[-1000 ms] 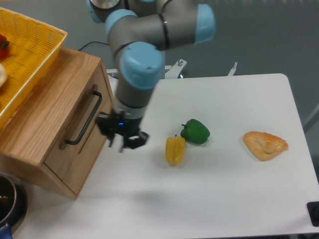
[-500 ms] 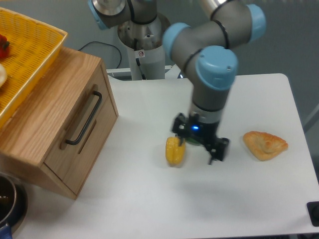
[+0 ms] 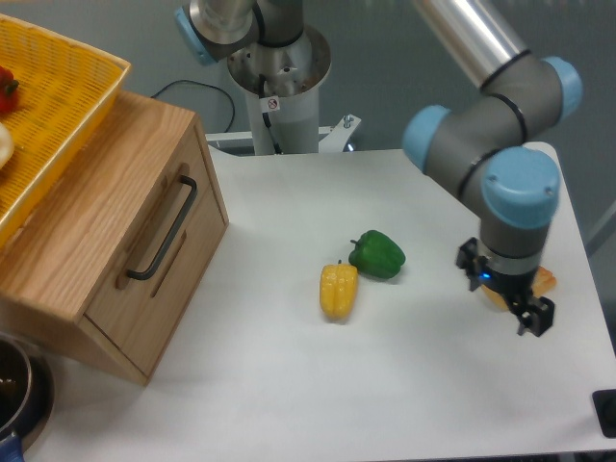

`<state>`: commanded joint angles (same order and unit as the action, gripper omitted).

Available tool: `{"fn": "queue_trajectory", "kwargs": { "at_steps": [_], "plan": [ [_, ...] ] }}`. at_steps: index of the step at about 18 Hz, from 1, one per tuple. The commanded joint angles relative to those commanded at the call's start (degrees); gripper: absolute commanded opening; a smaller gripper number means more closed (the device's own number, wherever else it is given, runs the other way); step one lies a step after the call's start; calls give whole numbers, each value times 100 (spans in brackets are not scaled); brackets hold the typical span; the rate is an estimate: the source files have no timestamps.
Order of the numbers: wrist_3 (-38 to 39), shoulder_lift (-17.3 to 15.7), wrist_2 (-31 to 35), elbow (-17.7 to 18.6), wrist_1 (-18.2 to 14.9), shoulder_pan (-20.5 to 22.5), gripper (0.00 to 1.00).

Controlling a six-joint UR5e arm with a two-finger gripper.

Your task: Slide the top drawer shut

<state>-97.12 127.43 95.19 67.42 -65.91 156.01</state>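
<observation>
White table (image 3: 289, 385) fills the near ground, with a dark metal pot (image 3: 14, 390) cut off at its 8 o'clock corner. At 4 o'clock the gripper (image 3: 505, 298) hangs over an orange pastry (image 3: 544, 282), mostly hiding it; its jaws are open. Near the middle lie a yellow pepper (image 3: 338, 290) and, just beside it toward 1 o'clock, a green pepper (image 3: 377, 253). At 9 o'clock stands the oak cabinet, and the top drawer (image 3: 164, 236) sits flush in its front, black bar handle (image 3: 164, 229) facing the table. On top, toward 10 o'clock, rests a yellow basket (image 3: 58, 87).
</observation>
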Motion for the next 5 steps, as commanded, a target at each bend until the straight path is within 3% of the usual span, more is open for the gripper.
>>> {"fn": "queue_trajectory", "kwargs": {
  "at_steps": [5],
  "plan": [
    [79,177,-324,-194,-168,53,100]
  ]
}}
